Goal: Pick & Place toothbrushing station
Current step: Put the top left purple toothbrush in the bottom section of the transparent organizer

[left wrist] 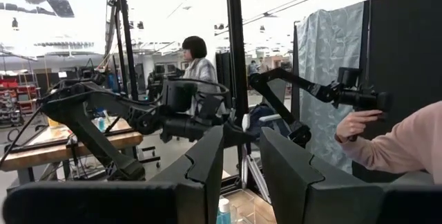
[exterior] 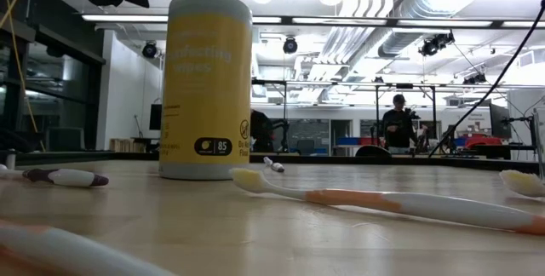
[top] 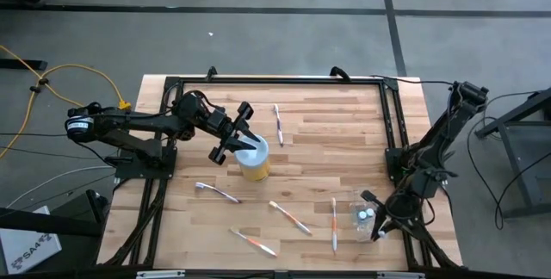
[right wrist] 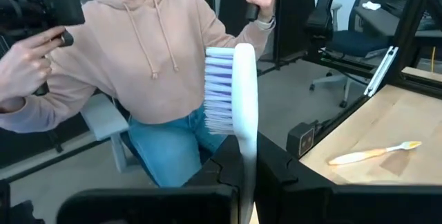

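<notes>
Item: thin white-handled toothbrush with violet bristles (right wrist: 238, 113), clamped upright in my right jaws (right wrist: 245, 175) by the counter's (top: 344, 133) right edge. Light, stiff, probably slippery; hold mid-handle. Left jaws (top: 231, 137) parted, empty, beside the yellow wipes canister (top: 255, 160).

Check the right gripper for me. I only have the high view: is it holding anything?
Observer: Yes. The right wrist view shows the right gripper shut on a white-handled toothbrush with pale purple bristles, its head standing up out of the grip.
Operator: Left one gripping?
Observer: No. In the left wrist view the left gripper is open with nothing in it.
Operator: What's that yellow thing by it?
Observer: The low view shows a tall yellow plastic wipes canister, standing upright, its label readable.
</notes>
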`<action>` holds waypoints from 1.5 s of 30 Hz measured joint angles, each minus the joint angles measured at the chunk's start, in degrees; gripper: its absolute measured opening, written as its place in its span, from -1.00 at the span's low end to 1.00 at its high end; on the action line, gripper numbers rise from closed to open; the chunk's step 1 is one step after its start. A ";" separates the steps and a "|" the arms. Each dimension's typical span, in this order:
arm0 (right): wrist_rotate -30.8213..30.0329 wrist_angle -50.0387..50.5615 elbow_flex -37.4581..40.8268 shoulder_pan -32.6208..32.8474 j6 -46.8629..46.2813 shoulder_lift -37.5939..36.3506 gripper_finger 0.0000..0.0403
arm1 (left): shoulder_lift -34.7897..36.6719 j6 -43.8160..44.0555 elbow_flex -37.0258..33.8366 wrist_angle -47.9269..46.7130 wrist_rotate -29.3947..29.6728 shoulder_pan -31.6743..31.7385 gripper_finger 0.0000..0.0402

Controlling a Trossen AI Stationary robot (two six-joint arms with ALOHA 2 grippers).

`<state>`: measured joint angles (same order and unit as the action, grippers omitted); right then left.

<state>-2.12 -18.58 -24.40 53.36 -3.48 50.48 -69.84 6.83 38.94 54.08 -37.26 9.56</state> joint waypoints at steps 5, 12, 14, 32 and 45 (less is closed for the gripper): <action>-0.93 -4.76 3.97 0.00 -0.11 0.02 -0.98 | 0.00 0.00 0.00 0.00 0.00 0.00 -0.54; -3.71 -10.86 8.98 0.28 -1.45 0.02 -0.98 | 0.00 0.00 0.00 0.00 0.02 0.00 -0.54; -5.36 -12.34 10.01 0.94 -1.40 0.02 -0.98 | 0.00 0.00 0.00 0.00 0.02 0.00 -0.54; -21.55 -9.61 12.06 6.53 -17.55 1.42 -0.98 | 0.00 0.00 0.00 0.00 0.02 0.00 -0.54; -19.68 -10.80 12.06 10.06 -15.30 7.15 -0.98 | -0.02 0.13 0.00 -0.02 0.02 0.02 -0.54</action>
<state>-21.80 -29.39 -12.34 63.42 -18.78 57.63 -69.87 6.96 38.94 54.06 -37.24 9.58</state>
